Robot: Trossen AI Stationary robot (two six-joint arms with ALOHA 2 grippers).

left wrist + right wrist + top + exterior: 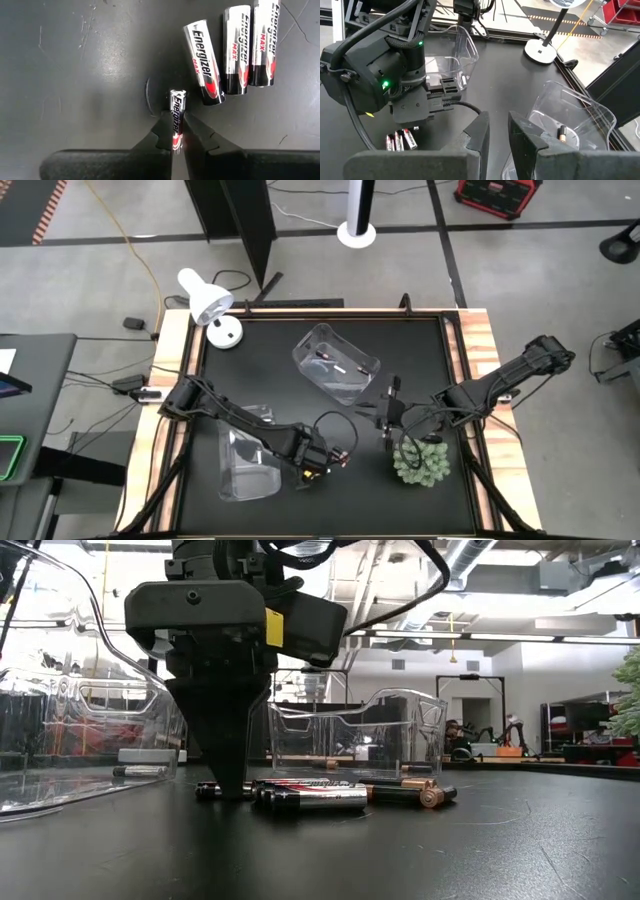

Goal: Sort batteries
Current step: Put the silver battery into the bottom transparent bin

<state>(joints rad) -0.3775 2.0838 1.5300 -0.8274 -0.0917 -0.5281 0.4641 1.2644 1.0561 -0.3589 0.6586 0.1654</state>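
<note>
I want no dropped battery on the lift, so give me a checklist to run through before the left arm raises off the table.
1. Left gripper shut on the small battery: ok.
2. Grip centred: ok, fingers hold the middle.
3. Three larger batteries apart from the held one: ok.
4. Near clear bin beside the left arm, open-topped: ok.
5. Right gripper out of the path: ok, open, hovering nearer the far bin.
6. Bin matching this battery type: cannot tell.

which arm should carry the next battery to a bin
Left. The left gripper already has its jaws closed on a small battery at the pile, beside its bin. The right gripper hangs empty, away from the pile.
</note>
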